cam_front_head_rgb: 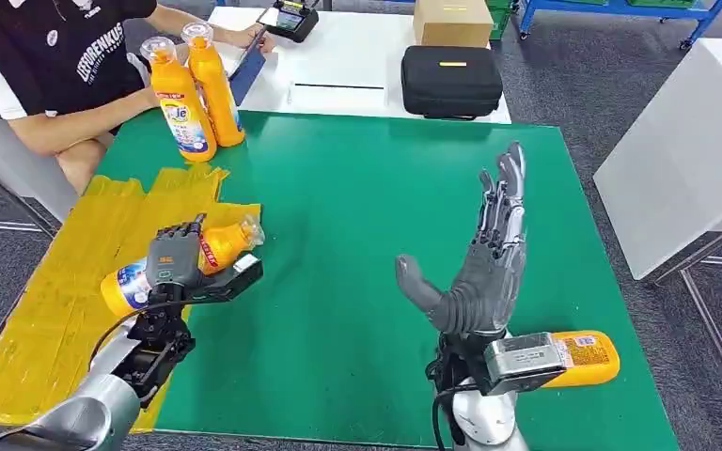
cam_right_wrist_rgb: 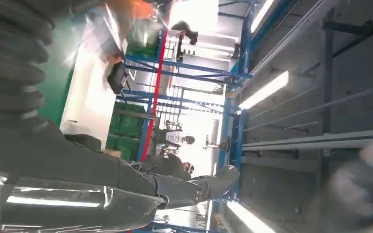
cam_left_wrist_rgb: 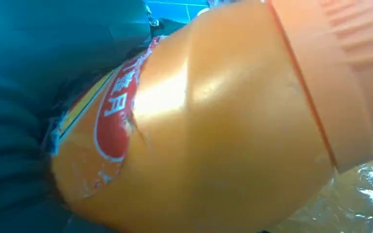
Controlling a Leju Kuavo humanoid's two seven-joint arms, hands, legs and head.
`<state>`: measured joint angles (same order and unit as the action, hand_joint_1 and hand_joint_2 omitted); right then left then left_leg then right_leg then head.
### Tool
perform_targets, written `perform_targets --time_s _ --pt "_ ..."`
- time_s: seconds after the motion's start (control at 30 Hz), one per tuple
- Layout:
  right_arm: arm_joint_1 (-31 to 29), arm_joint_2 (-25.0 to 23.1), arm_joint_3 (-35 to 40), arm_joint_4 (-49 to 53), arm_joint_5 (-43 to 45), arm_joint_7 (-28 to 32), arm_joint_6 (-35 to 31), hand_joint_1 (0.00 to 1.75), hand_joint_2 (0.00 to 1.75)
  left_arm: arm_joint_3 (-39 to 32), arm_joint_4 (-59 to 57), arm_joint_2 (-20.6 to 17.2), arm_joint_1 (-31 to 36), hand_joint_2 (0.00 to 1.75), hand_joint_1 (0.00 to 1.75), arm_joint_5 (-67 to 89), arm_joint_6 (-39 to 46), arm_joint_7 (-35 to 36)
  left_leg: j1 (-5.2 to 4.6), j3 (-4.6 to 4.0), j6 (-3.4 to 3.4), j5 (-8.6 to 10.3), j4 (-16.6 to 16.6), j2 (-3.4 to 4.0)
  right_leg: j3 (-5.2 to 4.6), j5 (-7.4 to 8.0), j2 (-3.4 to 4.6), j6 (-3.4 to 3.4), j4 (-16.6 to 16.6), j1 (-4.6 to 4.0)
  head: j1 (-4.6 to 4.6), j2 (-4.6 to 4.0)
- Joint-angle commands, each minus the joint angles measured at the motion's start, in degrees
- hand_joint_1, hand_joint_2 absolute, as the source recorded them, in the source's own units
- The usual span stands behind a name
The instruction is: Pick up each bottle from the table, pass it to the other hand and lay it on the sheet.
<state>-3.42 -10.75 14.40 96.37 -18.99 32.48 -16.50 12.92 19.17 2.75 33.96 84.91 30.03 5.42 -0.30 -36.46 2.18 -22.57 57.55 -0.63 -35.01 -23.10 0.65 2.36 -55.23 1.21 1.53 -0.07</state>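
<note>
There are four orange bottles. The held bottle [cam_front_head_rgb: 216, 249] lies on its side in the left hand [cam_front_head_rgb: 174, 258], whose dark fingers are closed around its middle, above the edge of the yellow sheet [cam_front_head_rgb: 75, 282]. In the left wrist view the held bottle [cam_left_wrist_rgb: 199, 126] has smooth, shiny plastic, a ribbed orange cap and a red oval label. Two standing bottles [cam_front_head_rgb: 196, 94] are upright and touching each other at the far corner of the sheet, each with a clear cap and a blue and white label. One lying bottle [cam_front_head_rgb: 588, 357] rests on its side on the desk [cam_front_head_rgb: 357, 216], well apart from the sheet, partly behind the right wrist.

The right hand [cam_front_head_rgb: 484, 254] holds nothing; its fingers are straight and spread, pointing away from the robot.

The sheet is thin, wrinkled yellow plastic. The desk top is flat and green. Beyond it stands a white table [cam_front_head_rgb: 357, 56] with a black case [cam_front_head_rgb: 451, 82] and a cardboard box [cam_front_head_rgb: 452, 21]. One person [cam_front_head_rgb: 56, 66] in a black shirt sits near the standing bottles. The floor [cam_front_head_rgb: 583, 85] is grey.
</note>
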Motion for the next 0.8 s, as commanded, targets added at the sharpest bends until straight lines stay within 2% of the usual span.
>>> perform_targets --time_s 0.03,0.07,0.1,0.2,0.23,0.27,0.3,0.37,0.43,0.57,0.77,0.8 --pt "-2.37 0.84 0.54 -4.68 -0.24 -0.23 -0.28 0.0 1.75 -6.05 -3.78 0.55 0.95 1.75 0.0 -2.24 1.41 -3.73 0.05 0.34 -0.13 -0.15 -0.02 0.14 0.31 -0.1 0.06 -0.12 0.05 -0.06 0.02 0.0" --pt "-2.45 0.75 0.48 -4.85 -0.27 -0.24 -0.36 0.0 1.75 -7.9 -3.53 1.03 0.9 1.75 0.0 -4.22 1.64 -5.74 0.06 0.44 -0.15 -0.2 -0.01 0.18 0.41 -0.14 0.07 -0.15 0.04 -0.08 0.02 0.0" --pt "-2.44 0.68 0.34 -5.09 -0.27 -0.24 -0.63 0.0 1.75 -13.32 -2.68 2.33 0.96 1.75 0.0 -10.91 1.59 -13.27 0.06 0.34 -0.12 -0.15 -0.02 0.16 0.32 -0.09 0.07 -0.12 0.06 -0.07 0.02 0.0" --pt "-2.72 0.7 0.13 -5.7 -0.29 -0.24 -1.18 0.0 1.75 -15.83 -1.81 3.61 1.85 1.75 0.0 -13.62 3.82 -18.09 0.03 0.21 -0.08 -0.08 -0.02 0.05 0.2 -0.06 -0.02 -0.08 0.05 -0.04 0.02 0.0" --pt "-2.9 0.74 0.14 -6.03 -0.4 -0.12 -1.57 0.0 1.75 -17.67 -1.07 4.46 2.24 1.75 0.0 -16.05 4.0 -21.7 0.06 0.36 -0.14 -0.16 0.02 0.01 0.37 -0.15 -0.09 -0.13 0.02 -0.08 0.02 0.0" --pt "-2.94 0.75 0.14 -6.12 -0.41 -0.11 -1.6 0.0 1.75 -17.64 -1.02 4.58 2.49 1.75 0.0 -16.0 3.79 -21.56 0.06 0.16 -0.08 -0.06 0.01 -0.01 0.18 -0.05 -0.07 -0.08 0.05 -0.07 0.0 0.0" --pt "-3.04 0.83 0.22 -6.32 -0.58 0.02 -1.81 0.0 1.75 -19.2 -0.16 5.23 2.47 1.75 0.0 -18.48 3.27 -24.53 0.07 0.26 -0.11 -0.12 0.03 0.02 0.27 -0.1 -0.06 -0.11 0.03 -0.08 0.02 0.0" --pt "-3.27 1.17 0.49 -6.92 -1.36 0.13 -2.33 0.0 1.75 -23.37 2.37 6.89 2.71 1.75 0.0 -27.19 1.18 -34.88 0.07 0.31 -0.12 -0.15 0.04 -0.02 0.34 -0.14 -0.11 -0.12 0.02 -0.08 0.02 0.0" --pt "-3.8 1.26 0.33 -7.87 -1.62 0.16 -2.75 0.0 1.75 -23.35 7.44 8.52 2.07 1.75 0.0 -31.59 0.7 -39.86 0.08 0.29 -0.11 -0.13 0.07 -0.13 0.35 -0.15 -0.19 -0.12 0.0 -0.1 0.04 0.0" --pt "-4.24 1.17 0.05 -7.91 -2.53 -0.1 -3.13 0.0 1.75 -19.39 16.12 9.79 -0.27 1.75 0.0 -35.44 -1.6 -40.2 0.04 0.14 -0.05 -0.04 0.03 -0.15 0.18 -0.06 -0.13 -0.07 0.02 -0.04 0.0 0.0" --pt "-4.1 1.1 0.01 -7.74 -3.01 -0.35 -3.2 0.0 1.75 -17.68 17.01 9.61 -0.78 1.75 0.0 -36.2 -1.18 -40.37 0.04 0.38 -0.13 -0.17 0.01 -0.04 0.4 -0.15 -0.06 -0.13 0.02 -0.06 0.02 0.0" --pt "-4.15 1.05 -0.05 -7.66 -3.48 -0.56 -3.22 0.0 1.75 -16.75 17.56 9.73 -1.03 1.75 0.0 -36.6 -1.52 -39.91 0.03 0.22 -0.08 -0.07 -0.01 -0.07 0.24 -0.06 -0.05 -0.08 0.04 -0.04 0.02 0.0"
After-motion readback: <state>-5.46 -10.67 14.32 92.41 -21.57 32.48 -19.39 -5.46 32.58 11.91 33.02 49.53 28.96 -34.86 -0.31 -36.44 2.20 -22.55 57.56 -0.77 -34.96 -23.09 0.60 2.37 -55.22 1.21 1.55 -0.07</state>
